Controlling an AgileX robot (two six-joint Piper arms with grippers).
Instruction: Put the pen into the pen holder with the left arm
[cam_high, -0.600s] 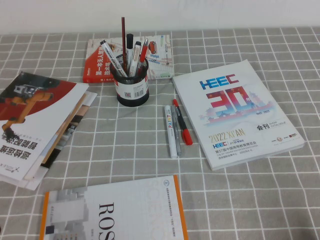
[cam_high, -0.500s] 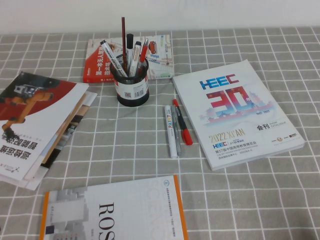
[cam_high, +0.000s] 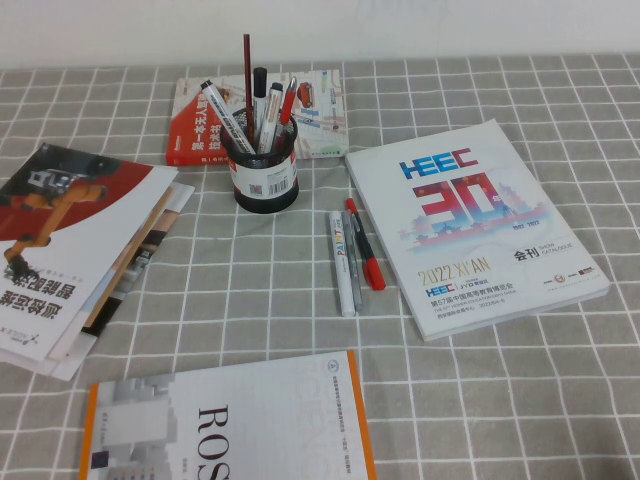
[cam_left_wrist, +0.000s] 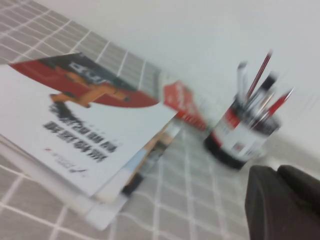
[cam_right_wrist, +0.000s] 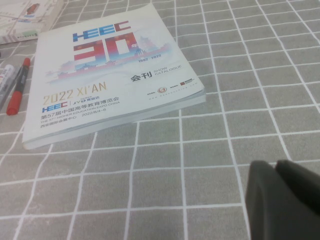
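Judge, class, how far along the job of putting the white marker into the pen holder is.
Done: nothing. The marker lies flat on the cloth between the pen holder and the catalogue, beside a grey pen and a red pen. In hand: nothing; the left pincer is shut, empty, off by the stacked magazines; the right pincer hovers past the catalogue. Left: reach, grasp, lift, drop in.

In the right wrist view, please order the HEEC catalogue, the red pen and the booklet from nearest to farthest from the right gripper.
1. HEEC catalogue, just ahead of the right gripper.
2. Red pen, beside the catalogue's left side.
3. Booklet, farthest back.
The left gripper hangs short of the pen holder.
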